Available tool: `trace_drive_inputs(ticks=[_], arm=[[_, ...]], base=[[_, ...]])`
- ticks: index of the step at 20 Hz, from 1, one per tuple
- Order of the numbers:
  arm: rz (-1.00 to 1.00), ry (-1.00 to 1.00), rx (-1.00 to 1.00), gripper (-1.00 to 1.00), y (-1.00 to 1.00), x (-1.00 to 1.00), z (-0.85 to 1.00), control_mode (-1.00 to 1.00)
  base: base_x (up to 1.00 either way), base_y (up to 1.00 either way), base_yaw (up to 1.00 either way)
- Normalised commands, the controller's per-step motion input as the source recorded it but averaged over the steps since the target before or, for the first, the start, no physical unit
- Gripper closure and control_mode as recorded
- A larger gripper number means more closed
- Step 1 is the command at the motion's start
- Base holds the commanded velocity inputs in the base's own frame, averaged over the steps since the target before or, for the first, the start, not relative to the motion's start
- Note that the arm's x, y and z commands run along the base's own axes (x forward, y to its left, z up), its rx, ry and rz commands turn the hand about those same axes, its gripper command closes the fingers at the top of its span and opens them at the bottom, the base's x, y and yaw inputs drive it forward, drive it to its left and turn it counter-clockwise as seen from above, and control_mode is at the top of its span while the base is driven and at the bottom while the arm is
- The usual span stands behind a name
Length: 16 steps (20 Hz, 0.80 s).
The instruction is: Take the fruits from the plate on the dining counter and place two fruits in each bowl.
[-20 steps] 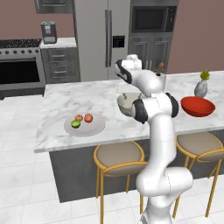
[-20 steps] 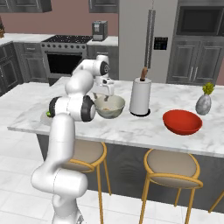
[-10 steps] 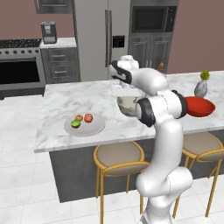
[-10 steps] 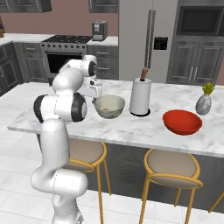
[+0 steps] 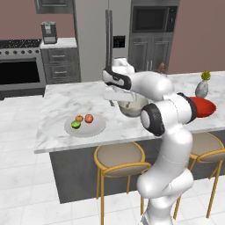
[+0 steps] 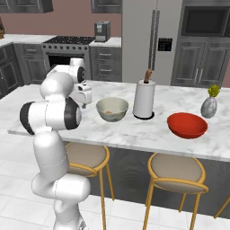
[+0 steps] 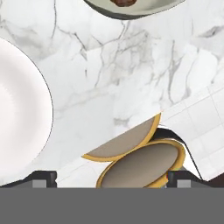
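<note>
Claw: the gripper hangs over the marble, fingers spread wide, holding nothing.
Beige bowl: just beside the claw, one orange-brown fruit inside.
Plate: near the counter's front edge, carrying a green fruit, an orange-brown one and a reddish fruit.
Red bowl: well apart, beyond the paper towel roll.
Dining counter: veined marble slab; vase at its far end, stools beneath.
Room: fridge, stove, grey cabinets.
</note>
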Motion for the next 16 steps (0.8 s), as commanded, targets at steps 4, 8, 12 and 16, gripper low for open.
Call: trace_drive_inputs(ticks=[4,8,12,16], arm=[[0.04,-0.16,-0.01,-1.00,0.49,0.02,0.00,-1.00],[0.07,-0.02,0.00,-1.00,0.33,0.16,0.00,-1.00],[0.02,0.00,0.00,-1.00,0.54,0.00,0.00,-1.00],[0.06,0.00,0.00,-1.00,0.57,0.00,0.00,-1.00]], base=[[0.00,0.00,0.00],[0.00,0.00,0.00],[0.00,0.00,0.00],[0.00,0.00,0.00]])
